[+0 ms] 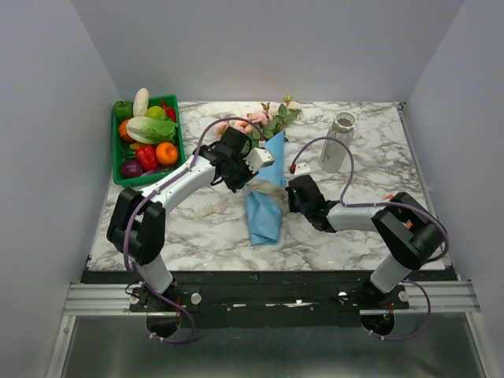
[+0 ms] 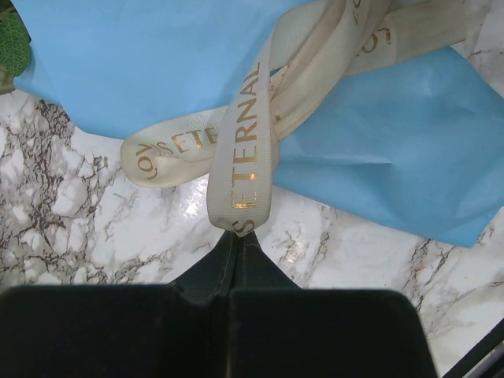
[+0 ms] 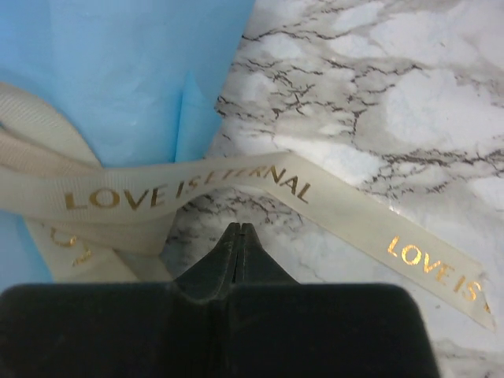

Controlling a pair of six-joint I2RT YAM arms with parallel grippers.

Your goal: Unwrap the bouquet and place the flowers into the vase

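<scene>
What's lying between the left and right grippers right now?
The blue-wrapped bouquet, crossed by its beige ribbon, lies between the left gripper and the right gripper; the top view shows it.

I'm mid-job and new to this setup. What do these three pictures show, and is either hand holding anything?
Two robot arms are bolted at the near edge of a marble table, each ending in a two-finger hand. The wide picture looks down from above and behind them; the other two come from wrist cameras. On the table are the bouquet, roses in blue paper tied with beige ribbon, a whitish vase to its right, and a green tray of vegetables far left. The left hand is shut, pinching the ribbon. The right hand is shut too, tips right by another strand; whether it grips it is unclear.
</scene>
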